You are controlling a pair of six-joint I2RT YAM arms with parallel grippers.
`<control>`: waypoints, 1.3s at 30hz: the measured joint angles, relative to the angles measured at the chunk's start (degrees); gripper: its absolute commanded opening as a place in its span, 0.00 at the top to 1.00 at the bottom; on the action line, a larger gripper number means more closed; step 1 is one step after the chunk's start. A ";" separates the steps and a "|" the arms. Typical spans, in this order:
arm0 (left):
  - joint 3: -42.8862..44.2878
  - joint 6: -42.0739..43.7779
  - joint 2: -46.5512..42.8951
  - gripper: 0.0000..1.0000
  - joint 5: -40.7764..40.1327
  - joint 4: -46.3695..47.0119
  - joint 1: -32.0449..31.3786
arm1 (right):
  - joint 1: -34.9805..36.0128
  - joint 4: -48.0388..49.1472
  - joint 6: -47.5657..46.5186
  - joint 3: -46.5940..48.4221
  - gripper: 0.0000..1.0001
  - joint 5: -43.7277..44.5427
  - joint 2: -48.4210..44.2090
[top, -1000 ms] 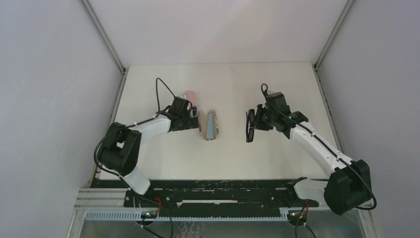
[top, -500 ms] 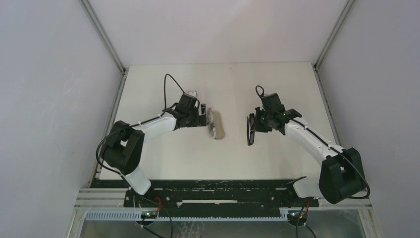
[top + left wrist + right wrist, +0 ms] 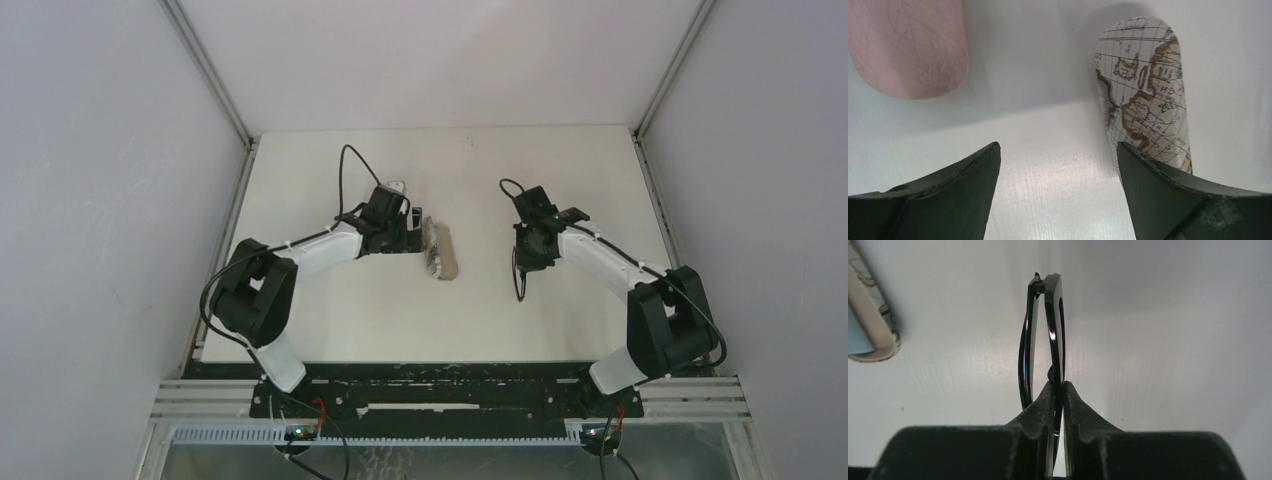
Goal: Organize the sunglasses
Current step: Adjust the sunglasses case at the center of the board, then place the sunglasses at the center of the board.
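Right of the map-print case (image 3: 1148, 95), the right gripper (image 3: 1058, 390) clamps folded sunglasses (image 3: 1053, 300) by the frame, a sound hold: light, thin, probably fragile. The left gripper's (image 3: 1058, 160) fingers stand apart beside the case.

One pair of sunglasses (image 3: 1054, 330) is counted. Two oblong cases are seen: one pink case (image 3: 908, 45) and one case printed with a map (image 3: 1148, 95). Two hands are counted, the left hand (image 3: 1057, 155) and the right hand (image 3: 1058, 390). One desk (image 3: 560, 170) is seen.
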 measured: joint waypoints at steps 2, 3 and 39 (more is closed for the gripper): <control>0.33 0.00 0.55 0.10 -0.22 -0.42 0.00 | 0.70 -1.44 -0.52 2.03 0.93 3.13 1.57; 0.52 -0.02 0.85 0.10 -0.31 -0.57 0.00 | 1.16 -2.36 -0.83 3.10 0.92 5.07 2.60; 1.36 -0.04 1.33 0.10 -0.44 -1.64 0.00 | 7.23 -8.48 -4.70 8.70 0.69 20.48 5.46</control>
